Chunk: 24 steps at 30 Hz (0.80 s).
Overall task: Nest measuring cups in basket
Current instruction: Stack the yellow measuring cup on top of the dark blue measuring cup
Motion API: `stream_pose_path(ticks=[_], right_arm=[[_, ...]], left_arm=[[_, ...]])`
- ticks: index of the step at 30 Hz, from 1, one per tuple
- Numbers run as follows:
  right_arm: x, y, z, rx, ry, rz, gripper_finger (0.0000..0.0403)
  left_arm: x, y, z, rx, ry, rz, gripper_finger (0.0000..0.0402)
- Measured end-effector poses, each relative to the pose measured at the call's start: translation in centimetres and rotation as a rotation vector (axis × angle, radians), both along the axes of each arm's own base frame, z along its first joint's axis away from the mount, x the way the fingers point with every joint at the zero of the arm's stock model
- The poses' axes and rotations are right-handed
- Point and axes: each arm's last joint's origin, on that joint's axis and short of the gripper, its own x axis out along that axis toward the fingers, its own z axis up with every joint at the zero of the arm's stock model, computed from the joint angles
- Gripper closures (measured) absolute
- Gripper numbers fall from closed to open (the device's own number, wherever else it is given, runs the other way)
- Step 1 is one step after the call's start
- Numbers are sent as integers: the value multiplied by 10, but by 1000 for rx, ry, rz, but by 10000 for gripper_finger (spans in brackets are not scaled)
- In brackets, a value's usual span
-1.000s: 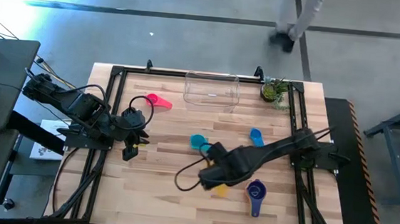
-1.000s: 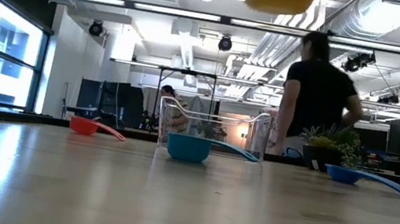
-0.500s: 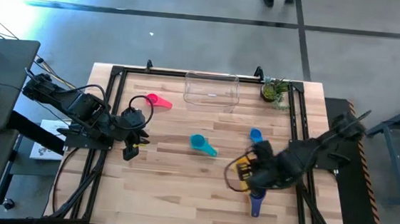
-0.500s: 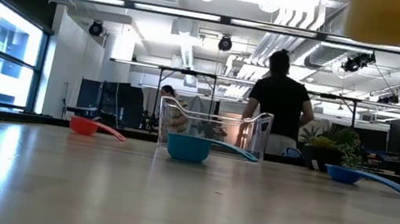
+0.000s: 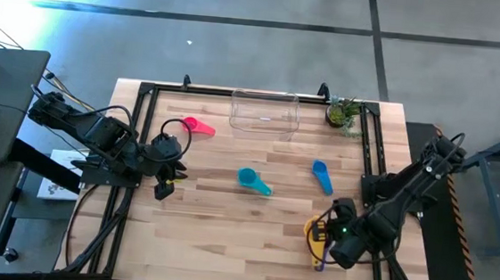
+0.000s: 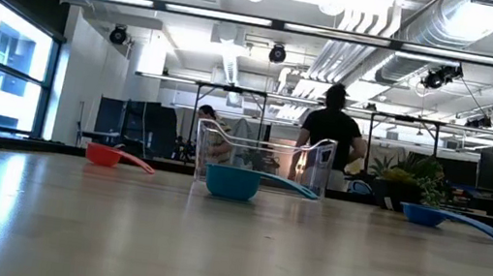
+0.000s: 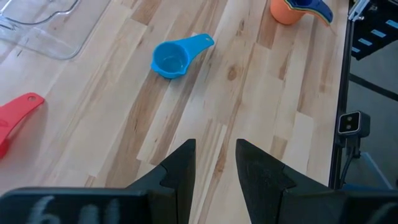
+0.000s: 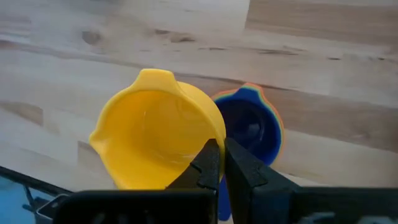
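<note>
1. The yellow measuring cup (image 8: 155, 134) is pinched by its rim in the right gripper (image 8: 219, 163). The fingers are closed tight on the wall, and the cup is carried above the bench (image 5: 216, 236) near its front right corner.
2. Directly below the yellow cup lies the dark blue measuring cup (image 8: 252, 127), with orange and lighter rims showing around it. It appears to be a nested stack resting on the bench.
3. Judgement: the step in hand looks like seating the yellow cup onto that stack. Centre the cup over the stack's bowl, keep its rim level, and lower it straight. Release only once it sits flush, since a tilted drop could knock the stack aside.
4. The remaining cups lie loose. The teal measuring cup (image 5: 249, 177) is mid-bench, the blue measuring cup (image 5: 321, 173) is to its right, and the pink measuring cup (image 5: 196, 126) is toward the back left.
5. The clear basket (image 5: 264, 112) stands at the back edge, centre, with no cup seen inside. A potted plant (image 5: 343, 113) stands just to its right.
6. The left gripper (image 7: 215, 163) waits at the left edge holding nothing, its fingers apart.
</note>
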Motion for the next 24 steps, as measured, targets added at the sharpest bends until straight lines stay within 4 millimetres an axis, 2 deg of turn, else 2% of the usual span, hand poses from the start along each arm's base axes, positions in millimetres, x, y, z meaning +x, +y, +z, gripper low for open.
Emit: stream_pose_path(ticks=[12, 19, 24], right_arm=[[-8, -3, -2, -61, 55, 17, 403], [-11, 5, -27, -16, 12, 43, 403], [-13, 3, -36, -14, 38, 46, 403]], left_arm=[[0, 0, 0, -32, -3, 40, 296], [0, 0, 0, -52, -6, 63, 296], [0, 0, 0, -64, -13, 84, 296]])
